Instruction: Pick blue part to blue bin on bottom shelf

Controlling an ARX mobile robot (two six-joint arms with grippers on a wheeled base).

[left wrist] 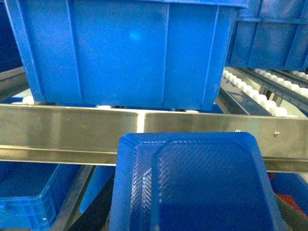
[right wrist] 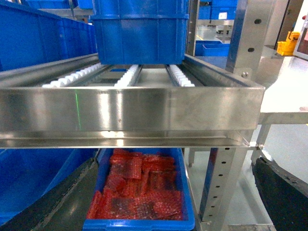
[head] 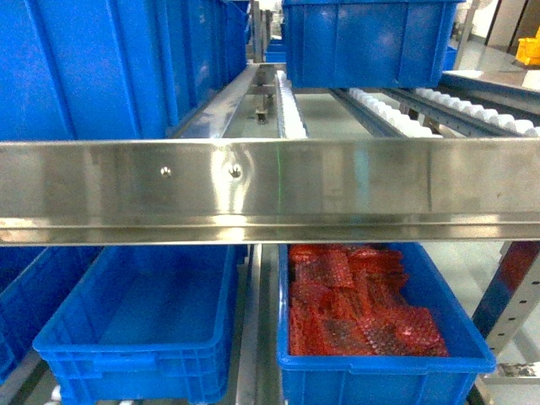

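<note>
The large bright blue plastic bin with a plain inside [head: 139, 325] is sitting at the left of the shiny steel bottom shelf [head: 251, 337], just beside a like crate holding red bubble wrap [head: 363, 312]. The small blue part is showing in the left wrist view. The right fingers [right wrist: 62, 202] are standing apart; the left fingers are closed on the blue part.

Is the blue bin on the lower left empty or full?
Empty, as far as shown: the blue bin on the bottom shelf shows only its smooth blue floor, while the neighbouring crate holds red bubble wrap.
</note>
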